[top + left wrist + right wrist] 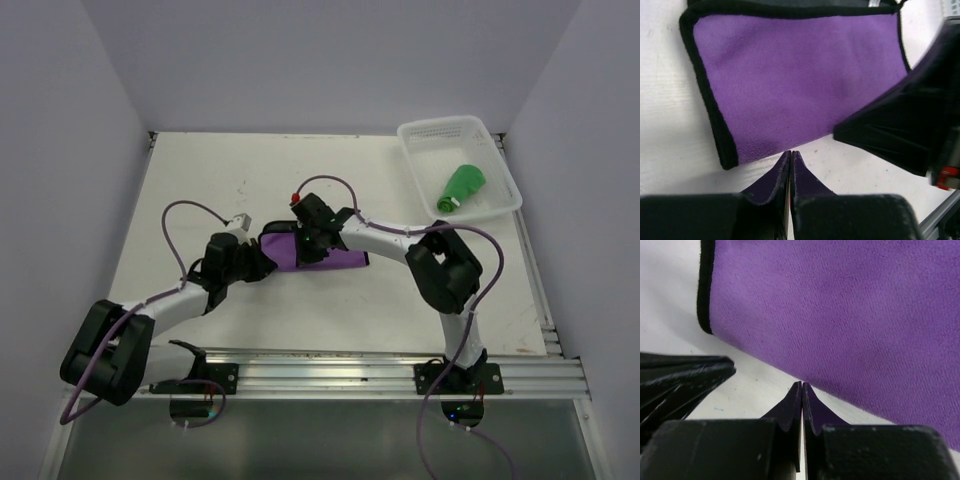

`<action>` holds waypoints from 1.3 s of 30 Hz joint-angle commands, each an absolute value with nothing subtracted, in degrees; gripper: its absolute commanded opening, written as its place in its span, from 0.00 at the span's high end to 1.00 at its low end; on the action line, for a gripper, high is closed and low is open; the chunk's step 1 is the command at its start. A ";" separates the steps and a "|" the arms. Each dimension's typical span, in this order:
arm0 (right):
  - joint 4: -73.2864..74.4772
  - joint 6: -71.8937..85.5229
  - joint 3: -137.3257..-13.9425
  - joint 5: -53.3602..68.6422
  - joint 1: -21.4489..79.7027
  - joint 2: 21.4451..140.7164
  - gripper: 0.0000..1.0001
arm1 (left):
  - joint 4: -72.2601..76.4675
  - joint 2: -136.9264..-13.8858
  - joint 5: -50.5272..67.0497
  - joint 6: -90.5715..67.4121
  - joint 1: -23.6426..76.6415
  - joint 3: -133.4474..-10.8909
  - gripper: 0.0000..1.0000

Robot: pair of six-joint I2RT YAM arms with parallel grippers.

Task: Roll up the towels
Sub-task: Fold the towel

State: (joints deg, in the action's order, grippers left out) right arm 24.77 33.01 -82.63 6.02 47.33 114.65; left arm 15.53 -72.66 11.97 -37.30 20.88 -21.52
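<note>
Left gripper [791, 153] and right gripper [802, 385] are both pressed shut, tips at the near edge of the purple towel [800, 85], flat on the table [200, 180]. Neither visibly nips cloth, so rolling may start empty-handed. Green towel [462, 187] lies rolled in the basket [440, 121].

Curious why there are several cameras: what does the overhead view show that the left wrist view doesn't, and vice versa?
Only overhead: the white basket holding the rolled green towel, plus the left arm and right arm whole. Only left wrist: the left tool up close, shut, tips at the near edge of the purple towel. Both: that towel lying on the white table.
</note>
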 commanded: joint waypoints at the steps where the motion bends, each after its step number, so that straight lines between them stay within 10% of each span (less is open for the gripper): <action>1: 22.77 34.27 -85.52 7.12 47.55 116.62 0.99 | 19.50 -71.10 13.96 -36.74 20.92 -22.06 0.95; 39: 22.15 34.19 -83.50 8.35 47.46 116.28 0.98 | 18.81 -77.77 9.41 -34.98 20.83 -24.00 0.95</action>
State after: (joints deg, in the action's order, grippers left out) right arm 22.63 33.89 -83.77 7.14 47.31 119.31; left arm 17.47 -75.02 10.59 -36.73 20.82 -22.37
